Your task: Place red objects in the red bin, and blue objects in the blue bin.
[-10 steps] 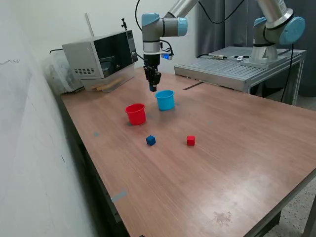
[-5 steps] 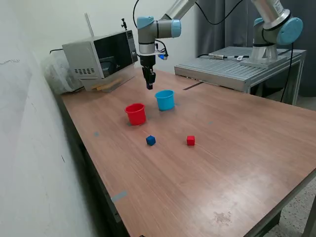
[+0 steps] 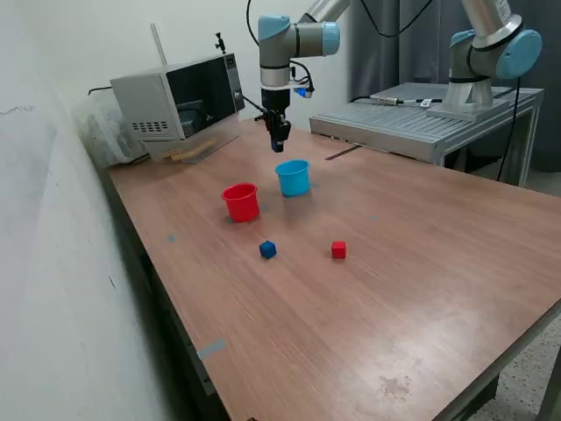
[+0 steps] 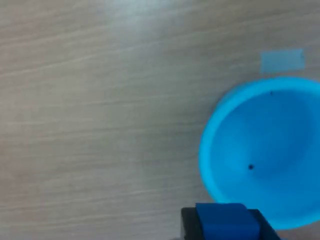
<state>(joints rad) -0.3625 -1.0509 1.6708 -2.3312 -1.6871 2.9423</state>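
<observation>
While carried: one dark blue cube (image 4: 226, 220), clamped in the jaws of the gripper (image 3: 279, 146) above and just short of the blue bin (image 3: 293, 177).
Judged light, rigid, smooth-faced; you hold it across opposite flat faces. Blue bin likely tips easily; its interior shows no cube. Second blue cube (image 3: 267, 250) and red cube (image 3: 338, 250) lie on the table (image 3: 421, 263); red bin (image 3: 241, 202) beside.

The wrist view looks straight down on a wood-grain table (image 4: 100, 100). The light blue bin (image 4: 260, 150) stands upright and open, cut off by the frame's edge; its inside shows only two tiny dark specks. A pale rectangular patch (image 4: 282, 61) lies on the table just beyond the bin's rim. At the frame's edge a dark blue cube (image 4: 227, 221) sits against a black gripper finger (image 4: 187, 224), overlapping the bin's rim in the picture. The picture is slightly blurred.
</observation>
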